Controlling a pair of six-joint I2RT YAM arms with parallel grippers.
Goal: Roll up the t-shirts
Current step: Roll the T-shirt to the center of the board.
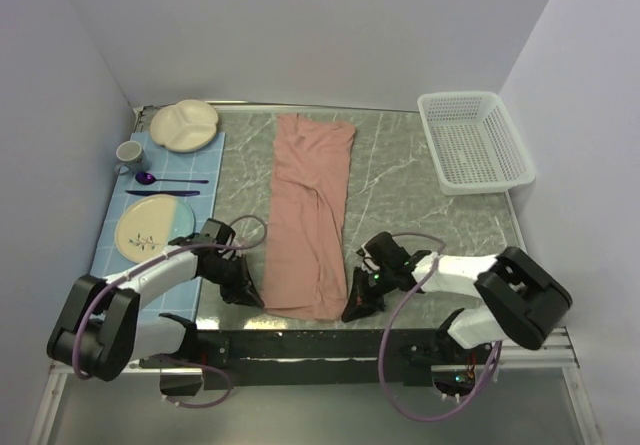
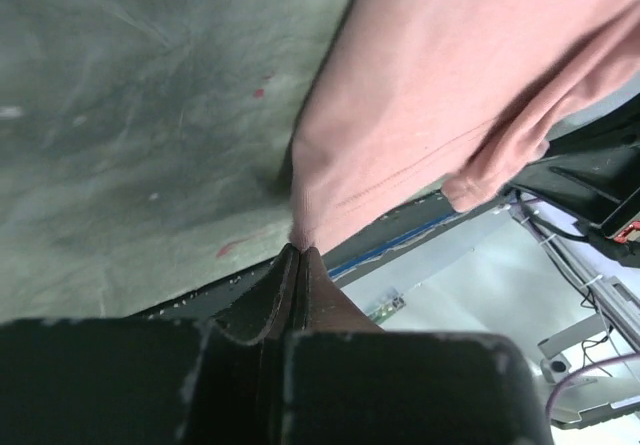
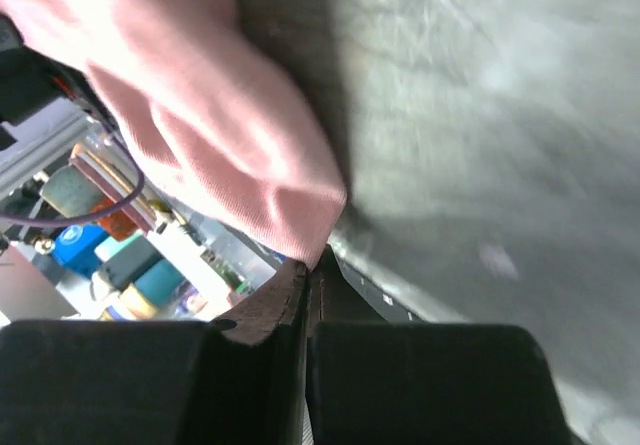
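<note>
a grey marbled bench [image 1: 400,175] sits between pale walls. the pink t-shirt [image 1: 310,215] lies folded in a long strip down its middle, reaching from the far edge to the near edge. the left claw [image 1: 247,293] is clamped on the strip's near-left corner, the right claw [image 1: 357,307] on its near-right corner.

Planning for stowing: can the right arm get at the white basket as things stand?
Probably, but not freely: only table lies between the right gripper and the basket, yet its jaws are shut on the near corner of the t-shirt.
</note>
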